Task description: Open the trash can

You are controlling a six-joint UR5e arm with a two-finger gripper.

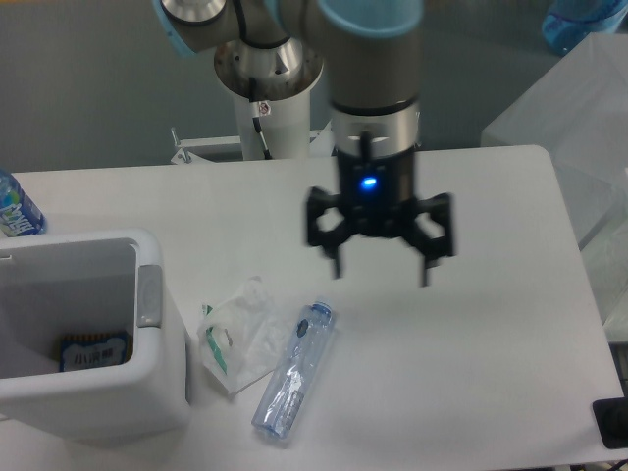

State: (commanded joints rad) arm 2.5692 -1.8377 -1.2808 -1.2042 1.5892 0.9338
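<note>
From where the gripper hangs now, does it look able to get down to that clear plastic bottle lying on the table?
Probably yes. The gripper is open and hangs above the table, up and to the right of the bottle. Nothing stands between them; only the plastic bag lies against the bottle's left side.

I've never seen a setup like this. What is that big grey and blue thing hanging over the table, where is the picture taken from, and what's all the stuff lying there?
The grey and blue machine is a robot arm, photographed by a single fixed camera looking down at the white table from the front. At its tip is a black two-finger gripper, a kind of mechanical hand; its fingers are spread apart and hold nothing. It hangs above the middle of the table. At the left stands a large white boxy plastic trash can, open on top so you can see inside. Beside it lie a crumpled clear plastic bag with green print and a clear plastic bottle on its side. Another bottle with a blue label peeks in at the far left edge.
</note>
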